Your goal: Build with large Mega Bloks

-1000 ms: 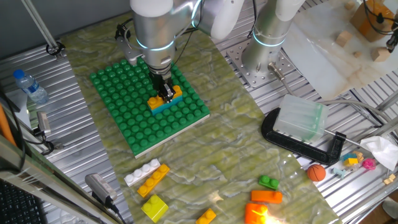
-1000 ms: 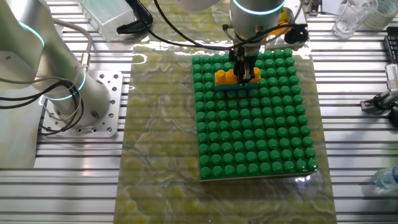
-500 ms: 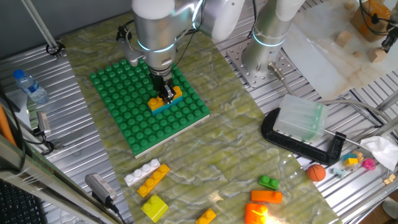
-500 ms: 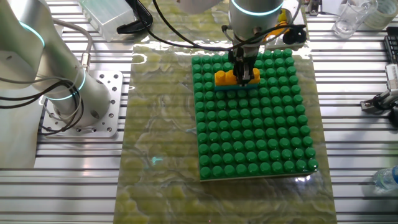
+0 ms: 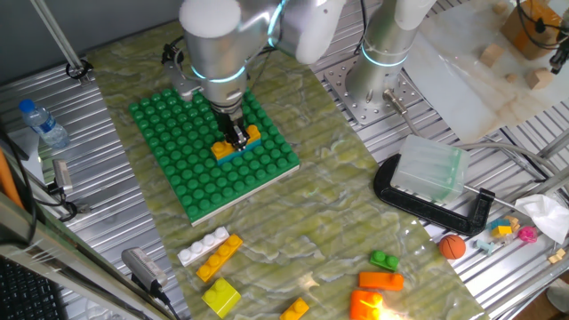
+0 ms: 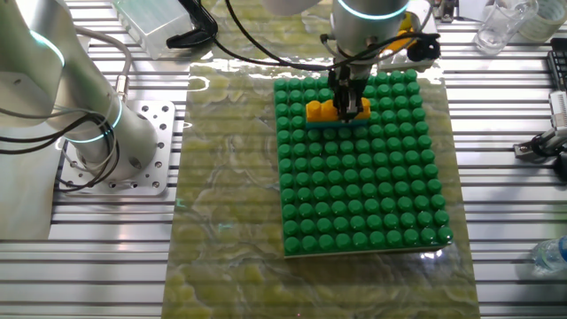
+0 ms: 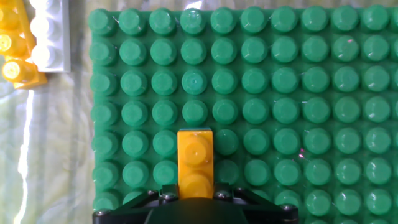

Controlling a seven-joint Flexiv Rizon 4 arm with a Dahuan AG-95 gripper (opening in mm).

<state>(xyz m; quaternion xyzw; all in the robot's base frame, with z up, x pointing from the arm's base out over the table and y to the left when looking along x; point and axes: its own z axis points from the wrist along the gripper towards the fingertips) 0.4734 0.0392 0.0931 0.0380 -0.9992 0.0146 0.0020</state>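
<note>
One fixed view: my gripper [image 5: 237, 138] stands upright over the green studded baseplate [image 5: 169, 173], fingers down on the yellow-orange bar [image 5: 236, 142]. That bar sits on a cyan bar [image 5: 242, 149] pressed onto the baseplate, in the half of the plate nearer the arm's base and inboard of its edges. The fingers stand on either long side of the yellow-orange bar at about its middle; I cannot tell from here whether they pinch it or merely flank it.

The other fixed view: the gripper [image 6: 349, 105] straddles the yellow-orange bar [image 6: 328, 110], with part of the bar showing on each side of the fingers. A sliver of the cyan bar [image 6: 337, 122] shows along its lower edge. The stack lies near the far edge of the baseplate [image 6: 363, 204].

Hand view: the yellow-orange bar [image 7: 195, 162] runs up from the gripper body at the bottom edge of the frame, two of its studs visible, centred between the jaws. The fingertips themselves are hidden, so contact cannot be confirmed.

Loose bricks lie on the mat near its front edge in the first fixed view: a white bar [image 5: 203, 246] touching a yellow-orange bar [image 5: 219, 257], a yellow block [image 5: 220, 296], a green brick [image 5: 384, 260] and an orange brick [image 5: 380, 281].
</note>
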